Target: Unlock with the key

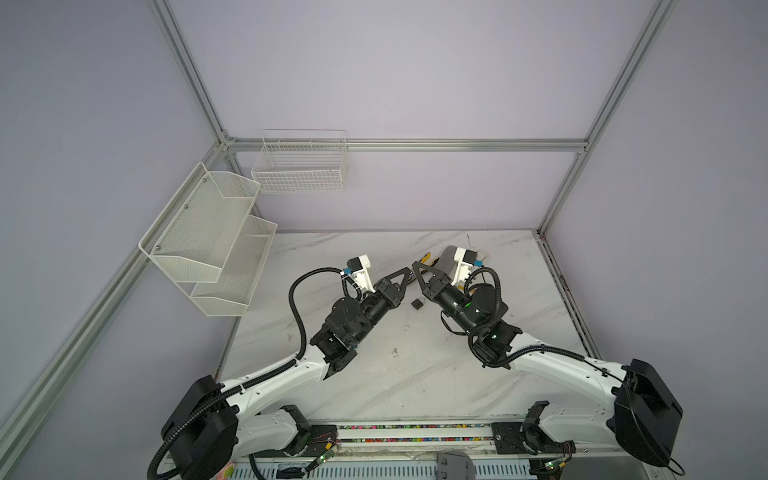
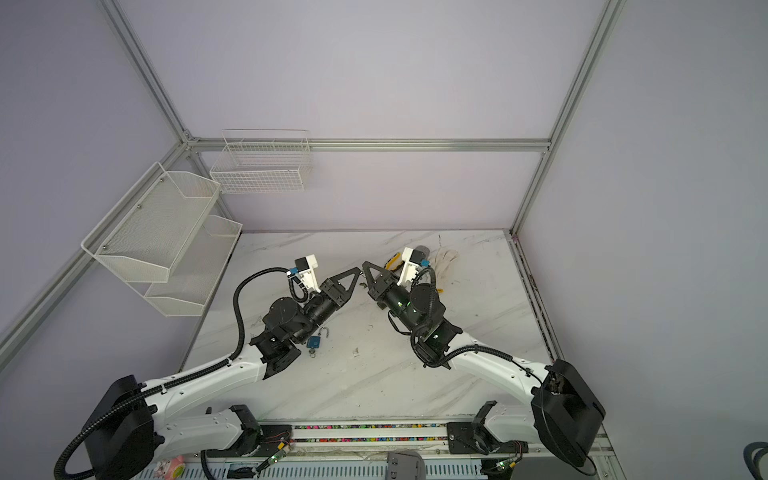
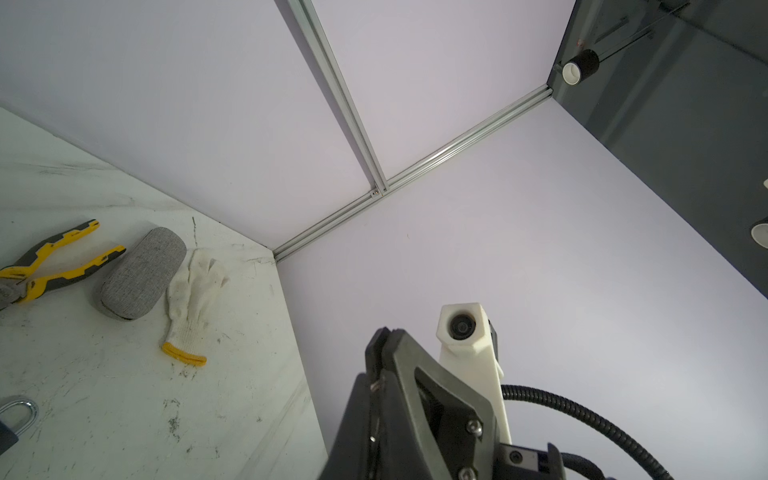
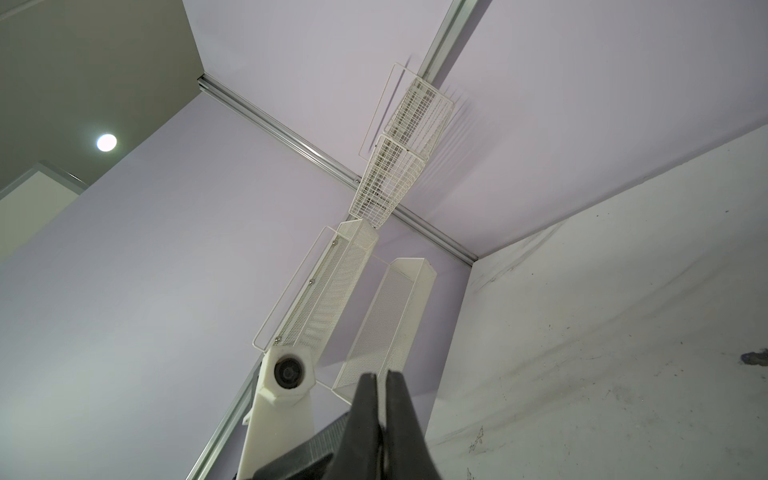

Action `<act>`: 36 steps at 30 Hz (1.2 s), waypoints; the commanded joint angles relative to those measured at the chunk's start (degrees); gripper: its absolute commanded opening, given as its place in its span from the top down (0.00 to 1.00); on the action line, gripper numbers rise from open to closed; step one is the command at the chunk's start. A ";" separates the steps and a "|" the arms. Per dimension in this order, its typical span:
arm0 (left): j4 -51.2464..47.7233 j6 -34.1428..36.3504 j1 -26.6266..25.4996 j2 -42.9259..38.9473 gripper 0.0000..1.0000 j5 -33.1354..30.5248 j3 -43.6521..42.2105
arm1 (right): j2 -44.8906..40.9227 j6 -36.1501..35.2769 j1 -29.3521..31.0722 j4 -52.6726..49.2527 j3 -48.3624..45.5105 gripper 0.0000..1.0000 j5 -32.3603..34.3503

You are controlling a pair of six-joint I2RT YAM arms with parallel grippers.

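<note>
**Blue padlock lies behind the clenched left jaws**

The padlock [image 2: 314,342] has a blue body and a silver shackle; any marking is too small to read. It lies on the marble table [image 1: 415,374], well behind the left gripper [image 1: 409,271], close beside that arm. Both arms reach inward, tilted upward. The left gripper and right gripper [image 1: 414,264] are almost tip to tip, both clenched. Whether either pinches a key cannot be told.

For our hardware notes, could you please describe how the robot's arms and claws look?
The left arm and right arm have white shells on long links, black joint housings and black corrugated cable alongside. The left claw and right claw are black triangular open frames; a white camera mount sits behind each. Small green lights glow on the right arm.
</note>
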 commanded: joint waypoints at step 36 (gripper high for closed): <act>-39.46 41.86 17.65 8.43 1.00 47.49 24.10 | -6.01 -24.40 -19.20 -23.26 0.99 0.47 -47.91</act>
